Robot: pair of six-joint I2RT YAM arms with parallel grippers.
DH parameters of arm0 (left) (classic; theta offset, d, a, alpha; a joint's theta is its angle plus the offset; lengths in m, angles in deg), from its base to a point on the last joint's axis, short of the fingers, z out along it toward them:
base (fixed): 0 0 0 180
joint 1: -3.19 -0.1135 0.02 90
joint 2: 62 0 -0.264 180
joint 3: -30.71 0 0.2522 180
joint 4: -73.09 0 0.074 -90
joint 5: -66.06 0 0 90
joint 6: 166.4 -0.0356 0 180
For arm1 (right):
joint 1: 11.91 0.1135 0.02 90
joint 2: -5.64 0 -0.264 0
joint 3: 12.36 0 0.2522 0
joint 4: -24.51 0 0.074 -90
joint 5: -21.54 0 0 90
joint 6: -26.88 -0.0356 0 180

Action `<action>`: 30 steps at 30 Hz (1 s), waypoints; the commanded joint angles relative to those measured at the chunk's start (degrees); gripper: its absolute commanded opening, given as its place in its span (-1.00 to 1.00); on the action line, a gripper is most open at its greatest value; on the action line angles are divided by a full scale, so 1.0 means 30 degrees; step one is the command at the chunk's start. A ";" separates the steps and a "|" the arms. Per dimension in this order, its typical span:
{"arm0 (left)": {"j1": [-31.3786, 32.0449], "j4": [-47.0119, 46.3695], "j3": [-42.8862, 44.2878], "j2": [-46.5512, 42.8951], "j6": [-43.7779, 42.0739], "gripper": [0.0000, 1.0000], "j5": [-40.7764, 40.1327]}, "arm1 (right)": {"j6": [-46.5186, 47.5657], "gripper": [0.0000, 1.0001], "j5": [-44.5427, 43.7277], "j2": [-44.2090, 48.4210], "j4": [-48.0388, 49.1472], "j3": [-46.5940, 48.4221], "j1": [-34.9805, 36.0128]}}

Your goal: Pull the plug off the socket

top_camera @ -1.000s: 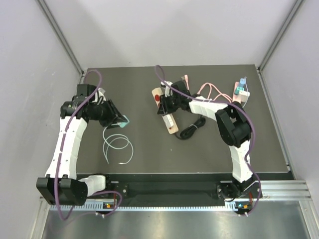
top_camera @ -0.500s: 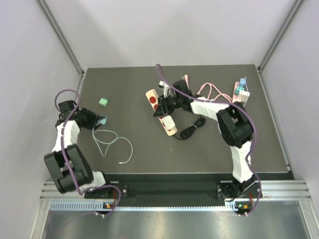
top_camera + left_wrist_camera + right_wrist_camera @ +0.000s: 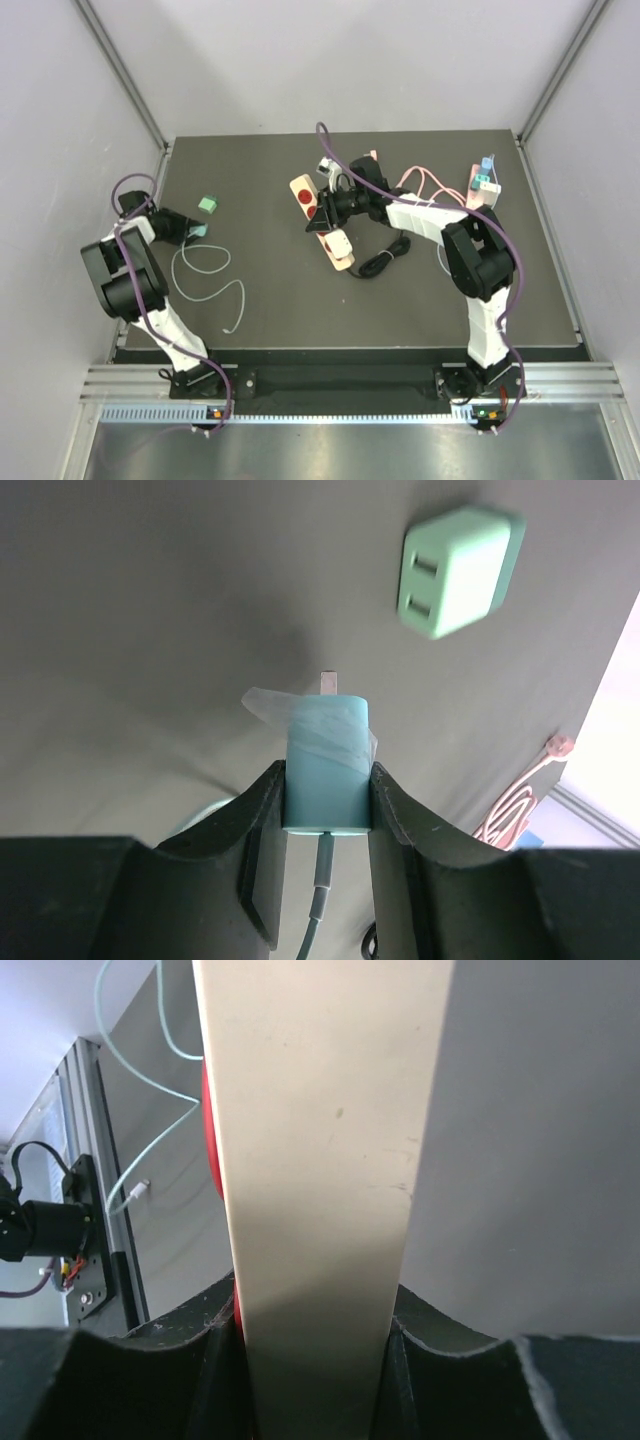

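Observation:
My left gripper (image 3: pixel 194 231) is shut on a teal plug (image 3: pixel 327 765) at the table's left edge, far from the socket strip. The plug's prong points away, and its pale teal cable (image 3: pixel 205 270) trails over the table. My right gripper (image 3: pixel 326 212) is shut on the beige socket strip (image 3: pixel 318 205), which has round red sockets (image 3: pixel 305 197), and holds it near the table's middle. In the right wrist view the strip (image 3: pixel 320 1160) fills the gap between the fingers (image 3: pixel 215 1345). A white plug (image 3: pixel 339 243) sits on the strip's near end.
A green adapter (image 3: pixel 208 204) lies just beyond the left gripper; it also shows in the left wrist view (image 3: pixel 458 570). A black cable (image 3: pixel 385 260) and a pink cable (image 3: pixel 428 186) lie right of the strip. Small adapters (image 3: pixel 483 184) sit at the back right. Walls enclose the table.
My left arm has folded back to the left edge, carrying the teal plug and dragging its cable left. The green adapter is uncovered. My right gripper has lifted the strip slightly.

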 commanded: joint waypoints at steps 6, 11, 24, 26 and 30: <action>-0.0204 -0.0842 0.2783 0.2220 -0.0190 0.00 0.1076 | -0.0203 -1.00 0.0952 0.1806 0.1131 0.0375 -0.0083; -0.0204 -0.0227 0.3924 0.2192 -0.0804 0.24 0.0784 | -0.0085 -1.00 0.0893 0.1836 0.0955 0.0463 -0.0084; -0.0233 0.1386 0.4223 -0.1673 -0.5255 0.78 -0.1941 | -0.0466 -1.00 0.0835 0.1836 0.1160 0.0434 -0.0201; -0.0234 0.1355 0.3959 -0.2288 -0.5434 0.79 -0.1971 | -0.0466 -1.00 0.0806 0.1836 0.1160 0.0405 -0.0201; -0.0204 0.1298 0.3577 -0.3634 -0.5756 0.81 -0.1679 | -0.0495 -1.00 0.0747 0.1865 0.1131 0.0346 -0.0229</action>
